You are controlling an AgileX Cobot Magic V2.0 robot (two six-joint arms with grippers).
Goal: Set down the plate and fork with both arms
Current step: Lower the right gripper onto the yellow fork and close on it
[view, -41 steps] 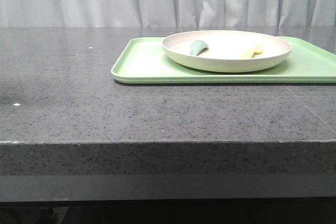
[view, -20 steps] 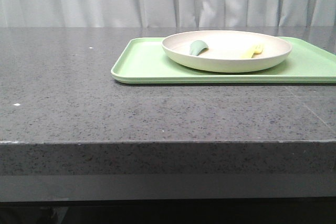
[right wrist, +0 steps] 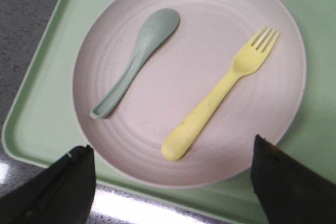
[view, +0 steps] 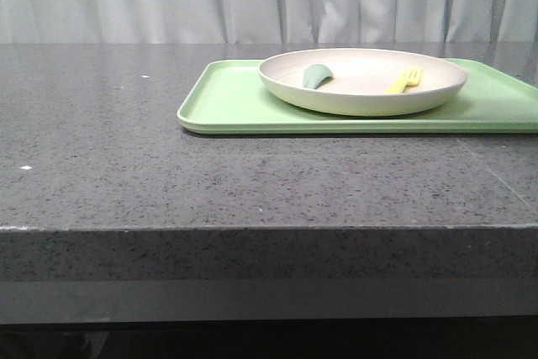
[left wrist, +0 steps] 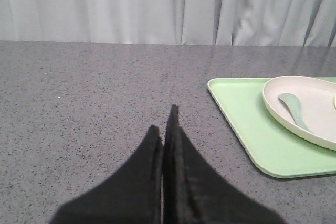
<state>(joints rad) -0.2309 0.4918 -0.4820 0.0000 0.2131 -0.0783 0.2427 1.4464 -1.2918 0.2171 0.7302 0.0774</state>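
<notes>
I see right hand (right wrist: 170,182) spread wide, empty, above plate (right wrist: 210,3) holding fork (right wrist: 220,95) and green spoon (right wrist: 139,59); left hand (left wrist: 167,124) pinched closed, empty, over tabletop (left wrist: 94,108).

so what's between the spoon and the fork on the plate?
Nothing. In the right wrist view, only bare plate surface separates the green spoon and the fork.

Both grippers are matte black with no visible markings, cables or screws. The left gripper (left wrist: 167,129) has two long fingers tapering to thin pointed tips. The right gripper (right wrist: 173,182) shows two broad, dark wedge-shaped fingers (right wrist: 286,182) with angular edges.
</notes>
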